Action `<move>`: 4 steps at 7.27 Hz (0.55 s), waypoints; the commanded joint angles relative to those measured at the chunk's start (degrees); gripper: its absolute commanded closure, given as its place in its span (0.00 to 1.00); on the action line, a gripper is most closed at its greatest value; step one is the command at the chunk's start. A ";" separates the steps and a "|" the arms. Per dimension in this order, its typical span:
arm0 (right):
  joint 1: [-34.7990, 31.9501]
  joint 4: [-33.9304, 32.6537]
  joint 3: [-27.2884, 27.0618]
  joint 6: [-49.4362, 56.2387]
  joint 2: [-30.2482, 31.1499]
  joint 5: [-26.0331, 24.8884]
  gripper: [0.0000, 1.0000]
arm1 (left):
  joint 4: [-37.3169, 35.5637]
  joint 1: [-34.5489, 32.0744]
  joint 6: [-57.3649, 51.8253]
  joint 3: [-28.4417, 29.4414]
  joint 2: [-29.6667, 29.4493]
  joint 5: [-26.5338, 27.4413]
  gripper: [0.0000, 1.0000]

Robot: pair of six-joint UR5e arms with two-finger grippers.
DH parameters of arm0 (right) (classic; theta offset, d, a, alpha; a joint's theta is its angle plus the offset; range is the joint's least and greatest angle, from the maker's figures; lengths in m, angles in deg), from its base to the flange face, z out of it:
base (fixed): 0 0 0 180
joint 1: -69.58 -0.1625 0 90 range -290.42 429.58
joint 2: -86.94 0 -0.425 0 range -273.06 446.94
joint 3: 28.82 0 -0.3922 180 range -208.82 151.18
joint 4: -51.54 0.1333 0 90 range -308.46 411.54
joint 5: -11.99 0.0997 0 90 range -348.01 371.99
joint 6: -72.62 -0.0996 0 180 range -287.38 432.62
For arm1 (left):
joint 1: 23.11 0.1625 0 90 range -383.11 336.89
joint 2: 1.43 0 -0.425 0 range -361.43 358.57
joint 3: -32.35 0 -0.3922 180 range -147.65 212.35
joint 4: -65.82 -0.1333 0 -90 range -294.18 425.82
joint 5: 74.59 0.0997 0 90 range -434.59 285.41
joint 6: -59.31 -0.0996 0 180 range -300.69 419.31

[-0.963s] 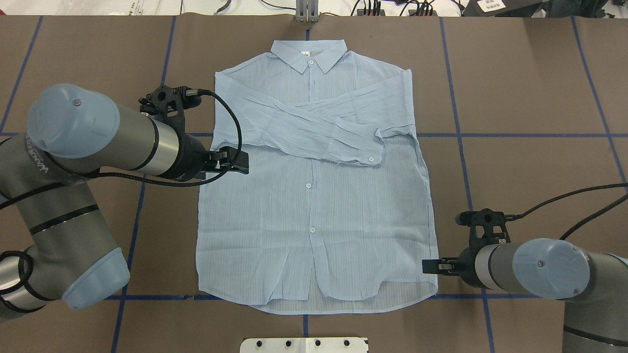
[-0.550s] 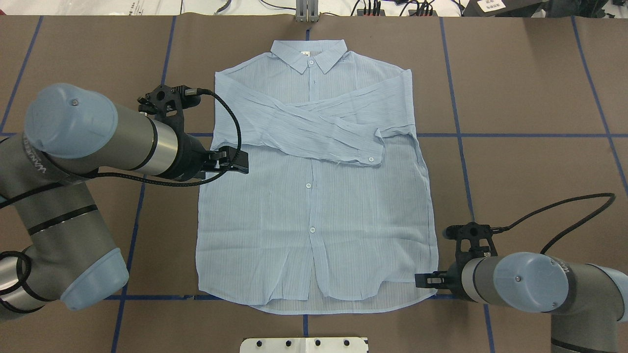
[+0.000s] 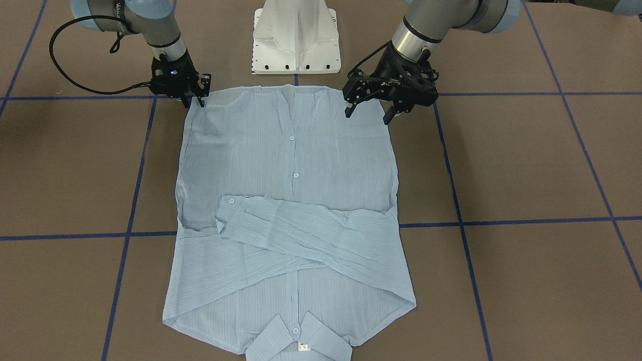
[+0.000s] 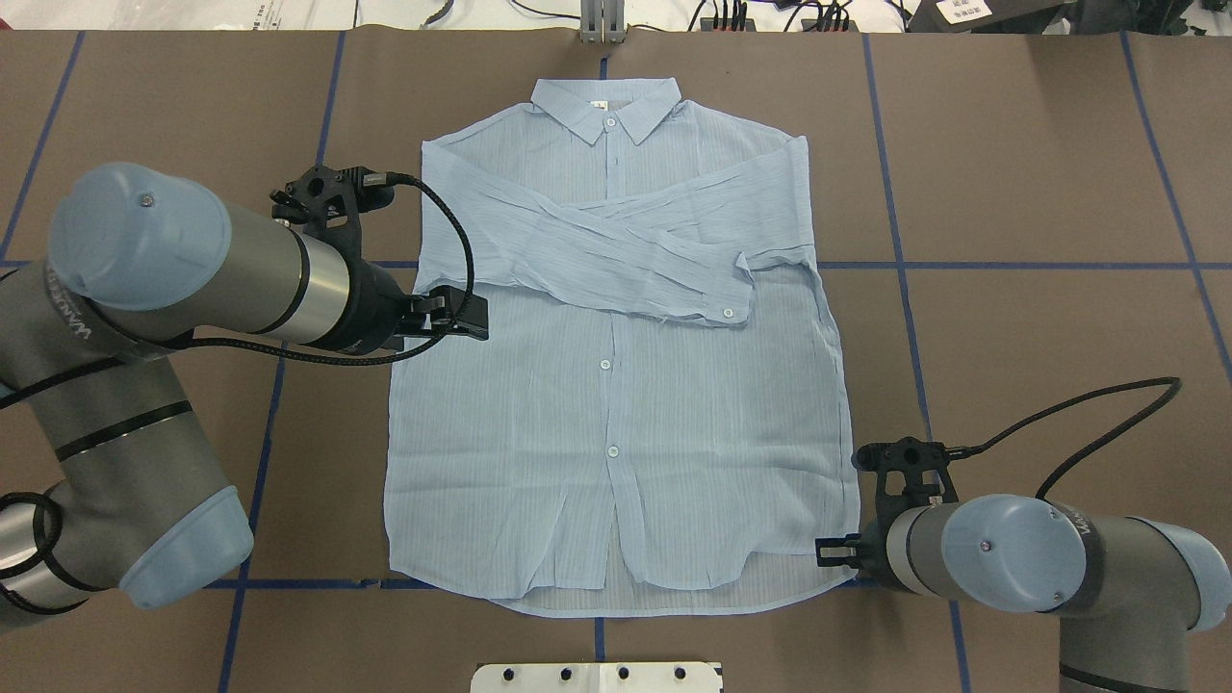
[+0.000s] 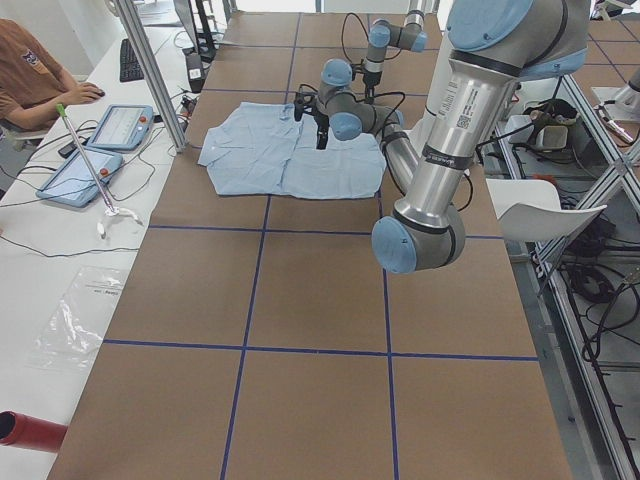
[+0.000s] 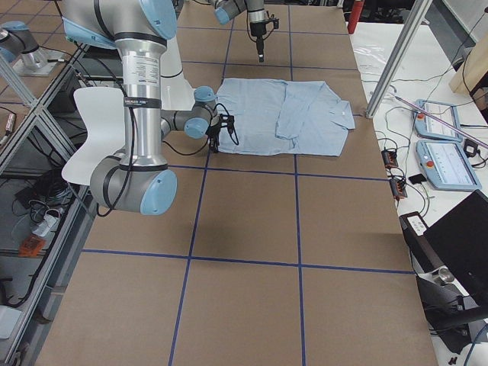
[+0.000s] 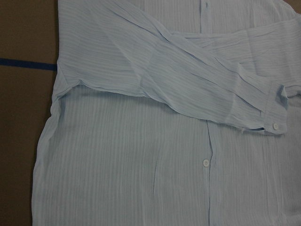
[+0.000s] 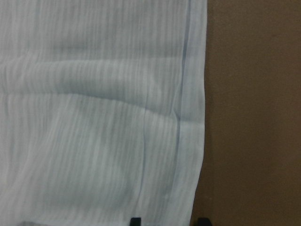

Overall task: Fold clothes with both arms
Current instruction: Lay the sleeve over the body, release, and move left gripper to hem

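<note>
The light-blue striped shirt (image 4: 616,423) lies flat, front up, on the brown table, collar (image 4: 606,108) at the far side. Both sleeves are folded across the chest (image 3: 301,235). My left gripper (image 4: 474,320) hovers open above the shirt's left side edge, with nothing between its fingers (image 3: 347,111). My right gripper (image 4: 826,551) is low at the shirt's near right hem corner (image 3: 200,98). In the right wrist view its two fingertips (image 8: 135,221) stand apart, one over the cloth (image 8: 94,117) and one over the bare table, astride the side edge. The left wrist view shows mostly the shirt (image 7: 141,160).
The white pedestal (image 3: 296,40) stands just in front of the shirt's hem. Blue tape lines (image 4: 1011,265) cross the brown table. A bench at the far side holds tablets (image 5: 120,125) with a seated person (image 5: 30,70) beside it. Brown table surface (image 4: 1039,154) lies on both sides of the shirt.
My right gripper has moved back toward the robot's base and in to the shirt's near right hem corner. The left arm has barely moved. The shirt lies as before.
</note>
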 commanded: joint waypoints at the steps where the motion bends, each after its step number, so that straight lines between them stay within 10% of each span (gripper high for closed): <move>1: -0.13 -0.92 -0.02 0.07 0.31 0.11 0.76 | 0.00 0.08 0.12 0.00 -0.06 0.00 0.01; 4: -0.04 -3.56 -0.55 0.07 -0.48 0.37 1.00 | 0.00 -0.01 0.12 0.09 0.20 0.09 0.01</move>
